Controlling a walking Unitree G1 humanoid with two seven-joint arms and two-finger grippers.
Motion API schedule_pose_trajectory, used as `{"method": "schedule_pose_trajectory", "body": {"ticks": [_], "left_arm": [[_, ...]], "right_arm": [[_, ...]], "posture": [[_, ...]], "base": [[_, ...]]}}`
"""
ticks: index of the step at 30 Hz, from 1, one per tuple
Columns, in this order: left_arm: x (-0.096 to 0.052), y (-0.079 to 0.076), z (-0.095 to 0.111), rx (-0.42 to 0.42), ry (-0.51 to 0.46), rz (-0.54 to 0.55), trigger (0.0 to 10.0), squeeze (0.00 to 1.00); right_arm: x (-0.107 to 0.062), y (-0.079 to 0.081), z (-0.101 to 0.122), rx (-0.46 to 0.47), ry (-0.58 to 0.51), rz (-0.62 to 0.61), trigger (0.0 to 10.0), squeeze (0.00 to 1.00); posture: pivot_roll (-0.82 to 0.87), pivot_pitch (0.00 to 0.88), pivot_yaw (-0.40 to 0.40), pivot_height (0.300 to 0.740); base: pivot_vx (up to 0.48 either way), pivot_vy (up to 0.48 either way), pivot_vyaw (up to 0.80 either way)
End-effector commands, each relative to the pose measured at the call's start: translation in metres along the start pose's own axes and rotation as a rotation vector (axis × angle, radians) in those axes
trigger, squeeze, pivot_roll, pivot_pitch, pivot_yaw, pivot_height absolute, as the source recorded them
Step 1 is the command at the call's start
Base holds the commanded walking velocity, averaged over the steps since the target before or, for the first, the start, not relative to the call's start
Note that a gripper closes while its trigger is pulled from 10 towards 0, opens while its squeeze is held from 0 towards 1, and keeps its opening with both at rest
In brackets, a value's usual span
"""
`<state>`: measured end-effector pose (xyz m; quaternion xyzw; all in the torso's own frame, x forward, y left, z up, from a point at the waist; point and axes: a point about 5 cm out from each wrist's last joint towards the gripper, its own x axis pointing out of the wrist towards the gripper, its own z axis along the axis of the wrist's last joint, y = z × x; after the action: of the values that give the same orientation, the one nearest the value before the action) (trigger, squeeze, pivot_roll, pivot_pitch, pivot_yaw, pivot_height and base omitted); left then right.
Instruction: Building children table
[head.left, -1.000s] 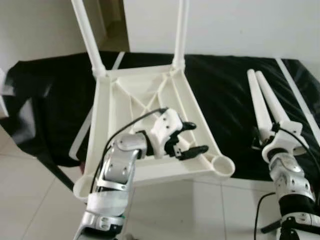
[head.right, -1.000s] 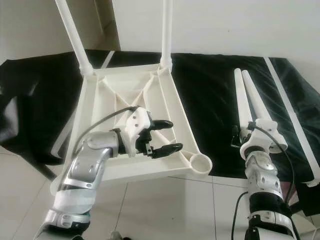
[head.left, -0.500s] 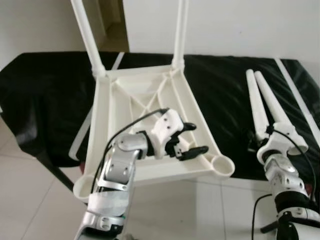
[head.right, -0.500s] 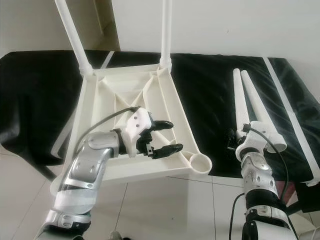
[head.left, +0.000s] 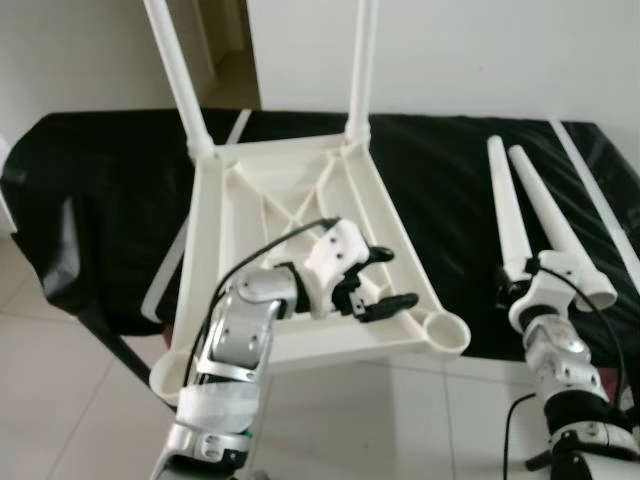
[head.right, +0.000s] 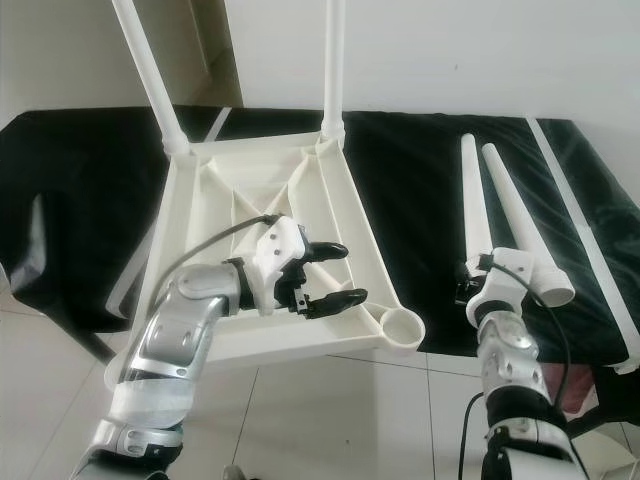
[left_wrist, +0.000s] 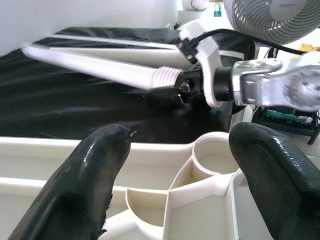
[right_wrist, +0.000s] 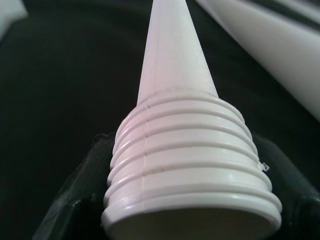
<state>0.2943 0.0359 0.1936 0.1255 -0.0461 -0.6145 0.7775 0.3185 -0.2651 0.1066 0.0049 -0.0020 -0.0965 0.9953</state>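
The white plastic table (head.left: 208, 262) lies upside down on a black cloth, with two legs (head.left: 362, 60) standing up from its far corners. My left gripper (head.left: 396, 277) hovers open over the near right part of the frame, just short of the empty corner socket (head.left: 446, 335); the left wrist view has this socket (left_wrist: 214, 156) between the spread fingers (left_wrist: 95, 170). To the right, two loose legs lie side by side. My right gripper (head.right: 466, 290) is shut on the threaded end (right_wrist: 185, 165) of the left loose leg (head.right: 467, 200). The other loose leg (head.right: 515, 225) rests beside it.
The black cloth (head.left: 110, 190) covers a low surface whose near edge meets white floor tiles (head.left: 350, 420). A white wall rises behind. A white strip (head.right: 580, 220) lies along the cloth's right side. A fan (left_wrist: 272, 17) stands beyond the right arm.
My right gripper has moved a little to the left with the leg's threaded end in it. The left gripper stays in place, open. The view has shifted slightly.
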Motion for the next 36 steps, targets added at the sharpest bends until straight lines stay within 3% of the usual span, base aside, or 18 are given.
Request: {"method": "schedule_pose_trajectory", "body": {"ticks": [1,5,9,19,23,27,36], "left_arm": [[-0.001,0.013,-0.003,-0.012,0.025,0.242,10.0,0.00],[-0.003,0.018,-0.007,-0.009,0.053,0.242,10.0,0.00],[-0.003,0.020,-0.007,-0.010,0.058,0.242,10.0,0.00],[-0.007,0.036,-0.013,-0.129,0.082,0.232,10.0,0.00],[-0.007,0.037,-0.014,-0.144,0.084,0.236,10.0,0.00],[-0.007,0.035,-0.018,-0.144,0.097,0.236,10.0,0.00],[-0.006,0.031,-0.019,-0.171,0.096,0.246,10.0,0.00]], "right_arm": [[0.002,0.004,0.014,-0.012,-0.088,0.012,10.0,0.00],[-0.007,0.014,0.026,-0.013,-0.199,0.018,10.0,0.00],[-0.010,0.017,0.028,-0.019,-0.221,0.024,10.0,0.00],[-0.037,0.042,0.036,-0.023,-0.314,0.137,10.0,0.00],[-0.042,0.043,0.030,0.034,-0.256,0.116,10.0,0.00],[-0.046,0.037,0.018,-0.023,-0.160,0.079,10.0,0.00],[-0.047,0.027,0.013,0.031,-0.041,0.048,10.0,0.00]], "posture": [[-0.01,0.004,0.033,0.740],[-0.01,0.007,0.032,0.740],[-0.01,0.006,0.033,0.740],[-0.03,0.027,0.038,0.740],[-0.05,0.037,0.037,0.740],[-0.05,0.040,0.036,0.740],[-0.03,0.040,0.031,0.740]], "base": [[0.000,0.000,0.00],[0.000,0.000,0.00],[0.000,0.000,0.00],[0.000,0.000,0.00],[0.000,0.000,0.00],[0.000,0.000,0.00],[0.000,0.000,0.00]]}}
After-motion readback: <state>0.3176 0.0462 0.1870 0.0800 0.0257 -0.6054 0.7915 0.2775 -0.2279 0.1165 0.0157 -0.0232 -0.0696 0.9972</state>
